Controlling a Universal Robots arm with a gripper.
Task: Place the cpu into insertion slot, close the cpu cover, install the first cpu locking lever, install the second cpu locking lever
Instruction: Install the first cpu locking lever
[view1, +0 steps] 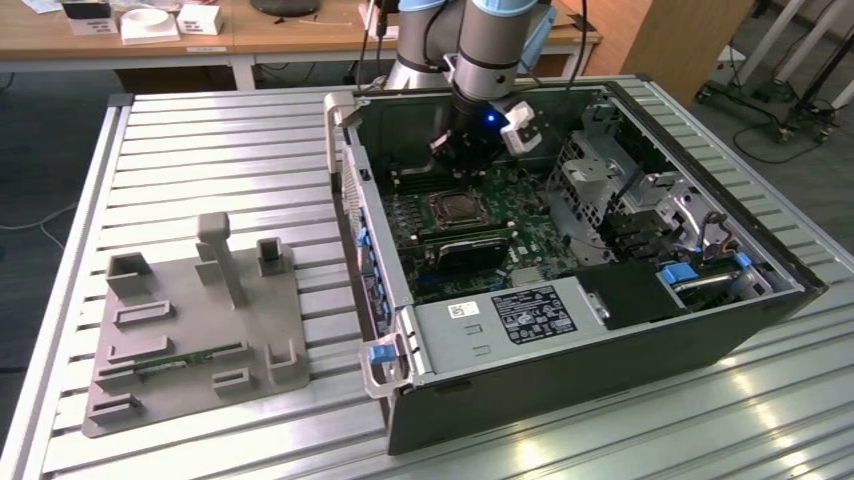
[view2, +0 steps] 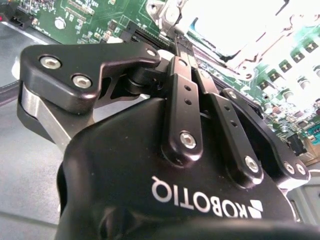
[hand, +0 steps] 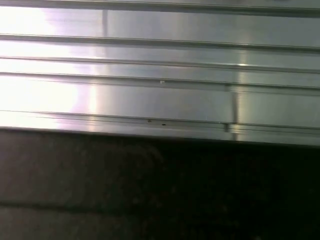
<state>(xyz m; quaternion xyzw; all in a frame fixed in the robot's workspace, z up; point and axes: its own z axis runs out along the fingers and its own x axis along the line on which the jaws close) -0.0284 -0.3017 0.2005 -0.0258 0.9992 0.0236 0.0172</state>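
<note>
- Hanging from the upper middle of the exterior view, the gripper (view1: 461, 152) reaches down into the open computer case (view1: 747, 320), just above the far edge of the socket area.
- In the second wrist view the gripper (view2: 176, 37) shows its black linkage bars drawn close together, the fingers (view2: 184, 100) narrowed toward one point; whether they pinch anything cannot be told, since the tips run into the glare.
- The cpu (view1: 458, 209) sits flat in the socket on the green motherboard (view1: 514, 190), near the centre of the exterior view, its dull metal top facing up.
- It is square, so no long axis shows; its edges run parallel to the board's edges, slanted in the frame along with the case.
- The cpu cover (view1: 438, 222) appears as a thin silvery frame lying around the chip; whether it is fully down cannot be told.
- A washed-out bright patch in the upper right of the second wrist view marks the socket area (view2: 235, 30), just beyond the fingertips.
- At the lower left of the exterior view, a grey fixture tray (view1: 187, 330) rests on the ribbed metal table (view1: 200, 150), well apart from the case.
- Ribbed metal (hand: 160, 75) fills the upper part of the first wrist view, with a dark surface below.
</note>
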